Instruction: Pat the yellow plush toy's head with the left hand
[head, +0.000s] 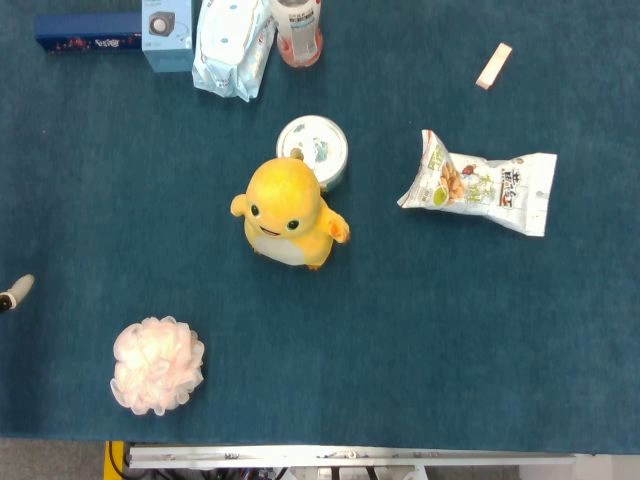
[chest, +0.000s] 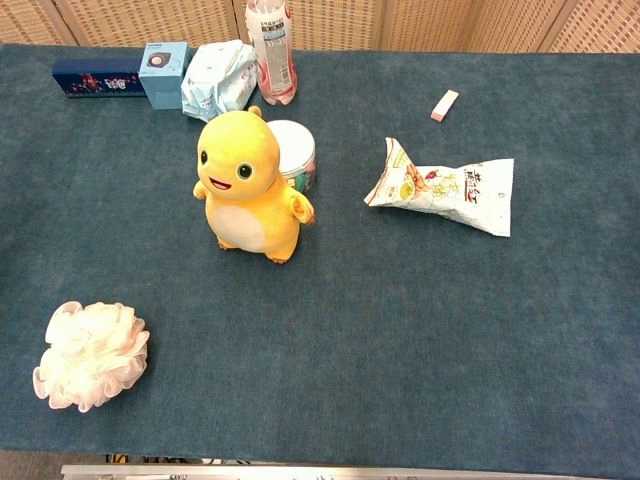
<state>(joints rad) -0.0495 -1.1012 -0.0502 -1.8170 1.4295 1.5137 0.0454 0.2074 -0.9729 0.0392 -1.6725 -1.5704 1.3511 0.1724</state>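
The yellow plush toy (head: 287, 212) stood upright near the middle of the blue-covered counter (head: 420, 350), facing the robot, with a round white tin (head: 318, 147) just behind it and touching or nearly touching its back. Only a small pale tip of the left hand (head: 15, 293) showed at the left edge of the head view, well apart from the toy; whether its fingers were spread or curled could not be told, and nothing was seen in it. The right hand appeared in neither view. A pink-white bath pouf (chest: 91, 355) lay near the counter's front left corner. A snack packet (chest: 443, 187) lay to the toy's right, a small pink eraser-like block (chest: 445, 104) beyond it. Along the far edge sat a dark blue box (chest: 97, 77), a light blue box (chest: 163, 72), a wet-wipes pack (chest: 219, 78) and a bottle (chest: 271, 50).
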